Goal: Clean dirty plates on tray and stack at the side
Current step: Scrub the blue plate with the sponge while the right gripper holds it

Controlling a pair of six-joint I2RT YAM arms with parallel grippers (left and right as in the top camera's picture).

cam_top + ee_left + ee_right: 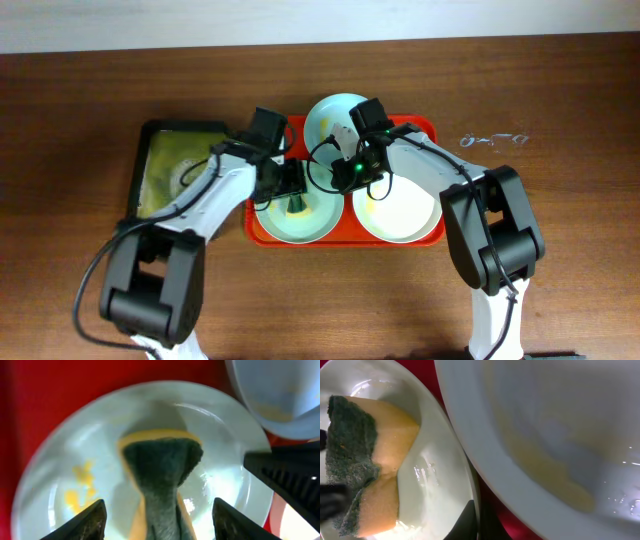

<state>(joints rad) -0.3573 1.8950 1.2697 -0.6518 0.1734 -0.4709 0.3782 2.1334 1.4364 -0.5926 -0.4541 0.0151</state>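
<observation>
Three plates occupy tray. Left gripper reaches for sponge on front-left plate, which shows yellow smears. Right gripper sits mid-tray; its grip is closed.

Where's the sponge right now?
Overhead view: the sponge stands on the left-hand pale plate in the red tray, beneath the left end effector, beside the white plate.

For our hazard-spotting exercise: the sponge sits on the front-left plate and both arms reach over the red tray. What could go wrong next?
The left claw and right claw sit close together and could collide. Scrubbing with the sponge might shove its plate against the back plate beside it.
</observation>
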